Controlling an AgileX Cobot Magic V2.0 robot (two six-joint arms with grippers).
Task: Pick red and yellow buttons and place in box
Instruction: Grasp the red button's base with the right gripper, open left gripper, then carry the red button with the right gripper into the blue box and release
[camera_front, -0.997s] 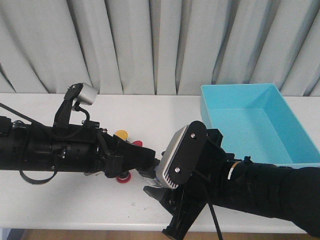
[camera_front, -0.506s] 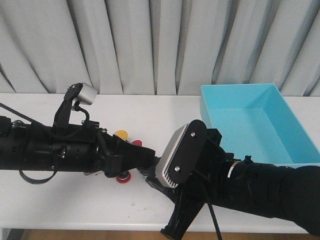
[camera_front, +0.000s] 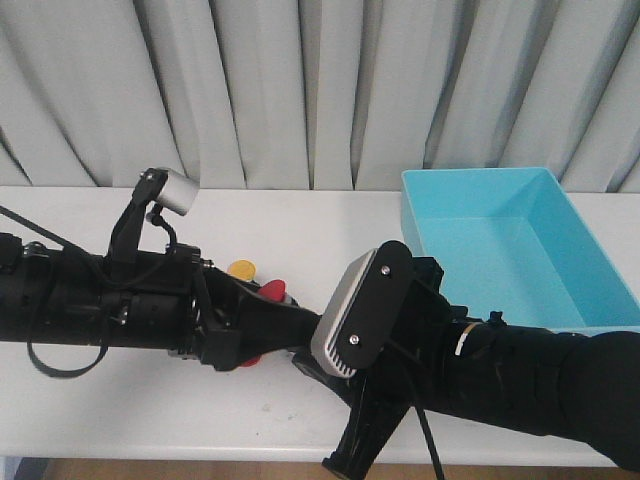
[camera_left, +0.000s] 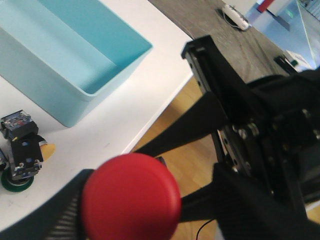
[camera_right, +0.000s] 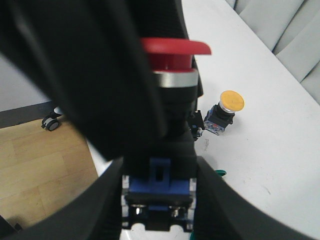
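Note:
A red button (camera_right: 172, 60) with a silver ring, black body and blue base sits between both grippers in mid-air over the table's front. My left gripper (camera_left: 131, 200) is letting go of it near the cap (camera_left: 131, 195). My right gripper (camera_right: 157, 200) is shut on its blue base (camera_right: 157, 177). In the front view its red cap (camera_front: 275, 292) peeks out above the left gripper (camera_front: 290, 335). A yellow button (camera_front: 241, 268) stands on the table and shows in the right wrist view (camera_right: 227, 107). Another red cap (camera_front: 245, 358) lies under the left arm. The turquoise box (camera_front: 475, 175) stands back right (camera_left: 75, 55).
Green-capped switches (camera_left: 14, 182) and other black-bodied switches (camera_left: 17, 125) lie on the white table near the box. A green cap edge (camera_right: 220, 173) shows beside my right fingers. The table's front edge (camera_front: 200, 435) is close below both arms. A curtain hangs behind.
My left arm has shifted a little to the right toward the right gripper, and the red cap above it shows more. The right arm has barely moved.

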